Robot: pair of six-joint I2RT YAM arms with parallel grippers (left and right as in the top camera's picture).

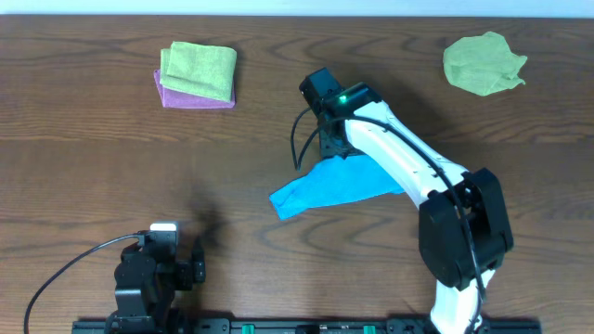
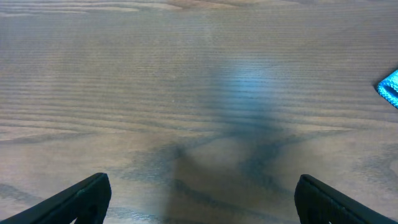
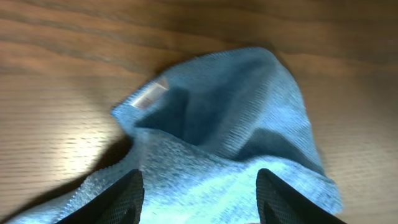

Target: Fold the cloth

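Bright blue microfibre cloth (image 1: 325, 186) is seen lying rumpled near the middle of the brown wooden table (image 1: 111, 158), straddled by the parted, unclenched fingers of the right gripper (image 3: 199, 186), while the left gripper (image 2: 202, 199) is held wide open and empty, well apart from it.

Robotics lab test station, a white-and-black robot arm (image 1: 399, 158) and a black robot arm (image 1: 144, 283) set along a black rail (image 1: 278, 326) at the edge of a dark wood-grain desk (image 1: 93, 158), black cable (image 1: 70, 260) trailing loose.
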